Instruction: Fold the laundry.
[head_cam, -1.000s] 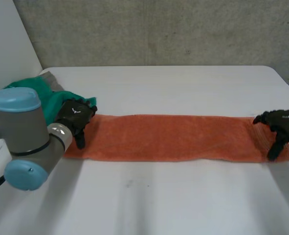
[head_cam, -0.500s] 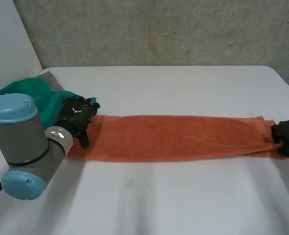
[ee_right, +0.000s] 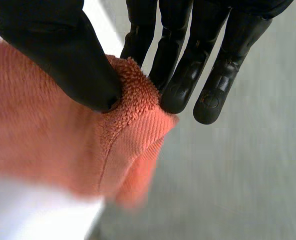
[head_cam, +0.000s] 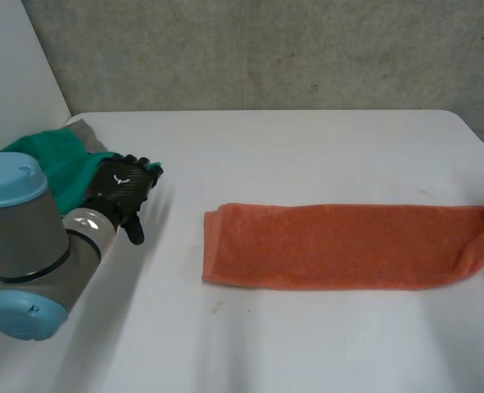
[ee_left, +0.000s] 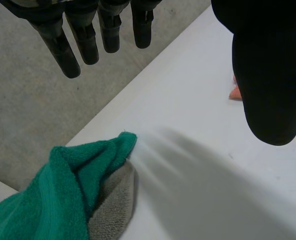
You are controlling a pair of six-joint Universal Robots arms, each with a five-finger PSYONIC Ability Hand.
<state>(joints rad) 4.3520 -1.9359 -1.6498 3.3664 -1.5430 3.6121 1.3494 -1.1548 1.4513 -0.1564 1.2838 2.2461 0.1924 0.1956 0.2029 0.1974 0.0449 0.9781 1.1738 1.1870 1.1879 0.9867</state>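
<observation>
Across the frame's right half, a long folded orange terry towel [head_cam: 340, 246] lies on the white tabletop [head_cam: 307, 155]. The right hand [ee_right: 62, 50] pinches its end between thumb and fingers. The left hand [head_cam: 125, 190], fingers straight and empty, is at frame left beside a crumpled green towel [head_cam: 61, 168].

A long towel [head_cam: 340, 258] lies flat across the table [head_cam: 307, 147], running from the middle out to the right side. Its right end sits between the thumb and fingers of the right hand [ee_right: 188, 55], at the table's right edge. The left hand [head_cam: 123, 190] is at the table's left side, well apart from the towel's left end. Just behind and left of that hand lies a heap of cloths [head_cam: 61, 164], one cloth on top of another, near the table's left rear corner.
</observation>
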